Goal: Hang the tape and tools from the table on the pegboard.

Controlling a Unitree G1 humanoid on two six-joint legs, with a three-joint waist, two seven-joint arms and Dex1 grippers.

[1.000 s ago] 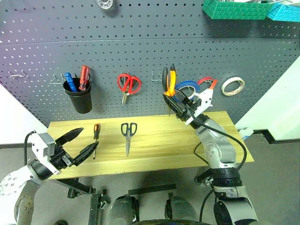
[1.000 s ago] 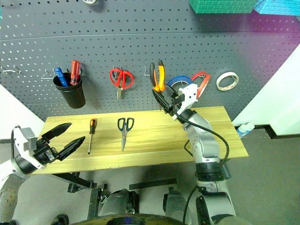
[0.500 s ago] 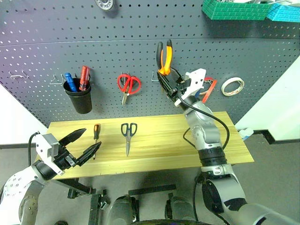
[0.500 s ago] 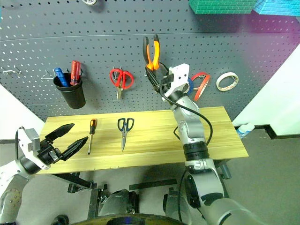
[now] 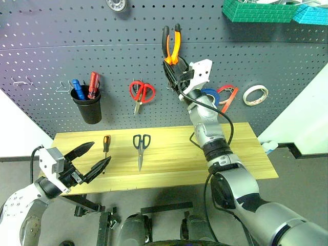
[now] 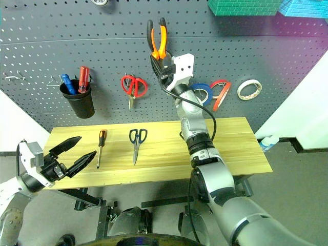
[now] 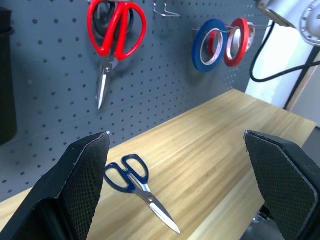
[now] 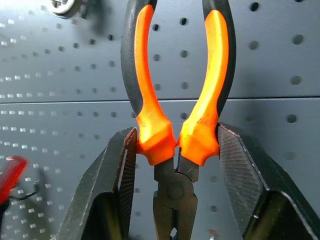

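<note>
The right hand (image 5: 174, 64), clenched on the pliers (image 5: 171, 45), has risen along the pegboard (image 5: 154, 31) above its empty hook (image 5: 169, 82); hanging remains. The left hand (image 5: 87, 159) hovers released near the counter (image 5: 169, 154).

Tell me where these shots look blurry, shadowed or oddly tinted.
Right wrist view: the pliers are sharp and the pegboard behind them is softer. Left wrist view: the scissors are crisp and cast a faint shadow on the table. Right eye view: a purple tint sits in the upper right corner.
</note>
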